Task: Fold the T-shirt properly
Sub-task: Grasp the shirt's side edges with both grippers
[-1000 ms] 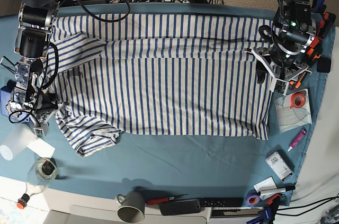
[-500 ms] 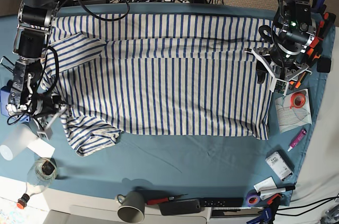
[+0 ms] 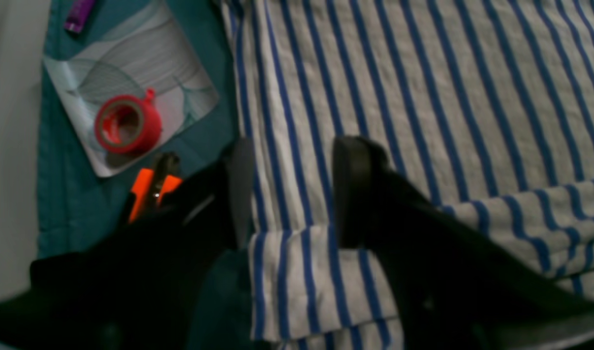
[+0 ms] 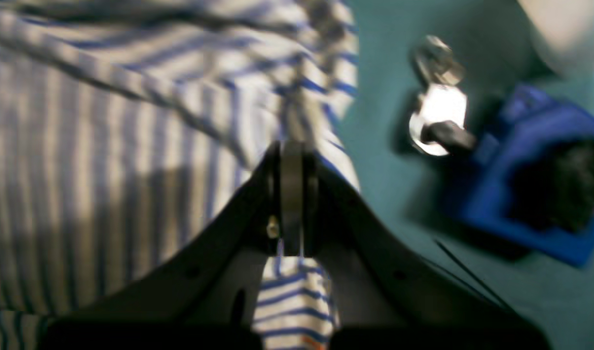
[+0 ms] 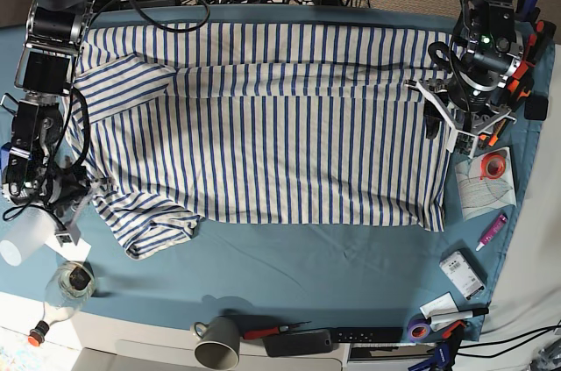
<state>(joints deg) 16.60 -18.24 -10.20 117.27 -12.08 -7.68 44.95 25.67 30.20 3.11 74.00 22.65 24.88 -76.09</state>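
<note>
**Right hand pinches a sleeve, left hand gapes over the far edge**

At the left of the base view, the right hand (image 5: pixel 66 189) sits at the edge of the striped T-shirt (image 5: pixel 272 125), raised beside the crumpled sleeve. Its wrist camera shows the two fingers (image 4: pixel 292 194) pressed flat together with a fold of striped cloth caught between them; the cloth comes out both above and below the pinch. Just beside that hand on the teal counter (image 5: pixel 333 266) lie a shiny metal clip (image 4: pixel 435 112) and a blue block (image 4: pixel 535 194), both blurred.

The T-shirt lies spread flat across the middle of the counter, its top strip folded down over the body, and the lower left sleeve bunched in wrinkles. Along the front edge, below the shirt, stand a grey mug (image 5: pixel 217 342) and a black remote (image 5: pixel 302 341), well apart from the cloth.

At the right, the left hand (image 3: pixel 292 194) hangs over the shirt's right-hand edge. Its fingers (image 3: pixel 352 189) stand well apart, the striped cloth showing between them, gripping nothing. The tips hang well above the cloth. Near it, on a printed sheet (image 3: pixel 146 63), rests a red tape roll (image 3: pixel 127 124), with an orange-handled tool (image 3: pixel 153 187) just beside.
</note>
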